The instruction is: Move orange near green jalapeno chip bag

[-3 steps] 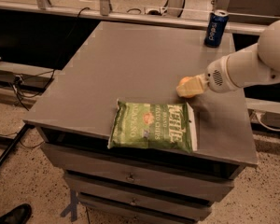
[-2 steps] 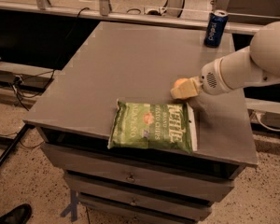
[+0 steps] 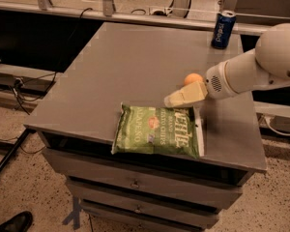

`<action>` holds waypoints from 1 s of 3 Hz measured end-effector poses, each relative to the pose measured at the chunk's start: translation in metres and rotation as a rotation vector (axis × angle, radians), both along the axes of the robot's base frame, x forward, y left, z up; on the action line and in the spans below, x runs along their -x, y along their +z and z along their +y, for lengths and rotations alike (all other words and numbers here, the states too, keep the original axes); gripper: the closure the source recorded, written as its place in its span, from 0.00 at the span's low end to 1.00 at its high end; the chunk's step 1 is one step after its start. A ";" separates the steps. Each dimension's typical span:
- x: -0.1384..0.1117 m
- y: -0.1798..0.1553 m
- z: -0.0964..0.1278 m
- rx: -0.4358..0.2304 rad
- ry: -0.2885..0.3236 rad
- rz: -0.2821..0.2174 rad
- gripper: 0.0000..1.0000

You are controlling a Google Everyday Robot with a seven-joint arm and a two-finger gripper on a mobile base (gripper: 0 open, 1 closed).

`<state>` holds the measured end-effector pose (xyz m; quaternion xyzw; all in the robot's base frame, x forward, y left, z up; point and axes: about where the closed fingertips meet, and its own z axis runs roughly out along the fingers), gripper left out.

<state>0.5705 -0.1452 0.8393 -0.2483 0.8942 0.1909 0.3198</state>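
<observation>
The orange (image 3: 193, 78) shows as a small round fruit just behind and above my gripper (image 3: 176, 98), right of the table's middle. Part of it is hidden by the gripper, and the gripper does not hold it. The green jalapeno chip bag (image 3: 157, 132) lies flat at the table's front edge, just below the gripper. The gripper's cream tip points left and hangs over the bag's upper right corner. My white arm (image 3: 253, 69) comes in from the right.
A blue soda can (image 3: 223, 29) stands at the back right of the grey table (image 3: 111, 66). Drawers sit under the tabletop. Cables and a dark shoe (image 3: 12, 222) lie on the floor at left. A rail runs behind the table.
My gripper has moved left and toward the front, closer to the chip bag. The orange, at the gripper's tip before, now shows behind the gripper.
</observation>
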 end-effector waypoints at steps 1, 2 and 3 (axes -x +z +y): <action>-0.001 0.008 -0.007 0.001 -0.011 -0.025 0.00; -0.007 0.021 -0.021 0.018 -0.008 -0.068 0.00; -0.019 0.035 -0.037 0.030 0.023 -0.106 0.00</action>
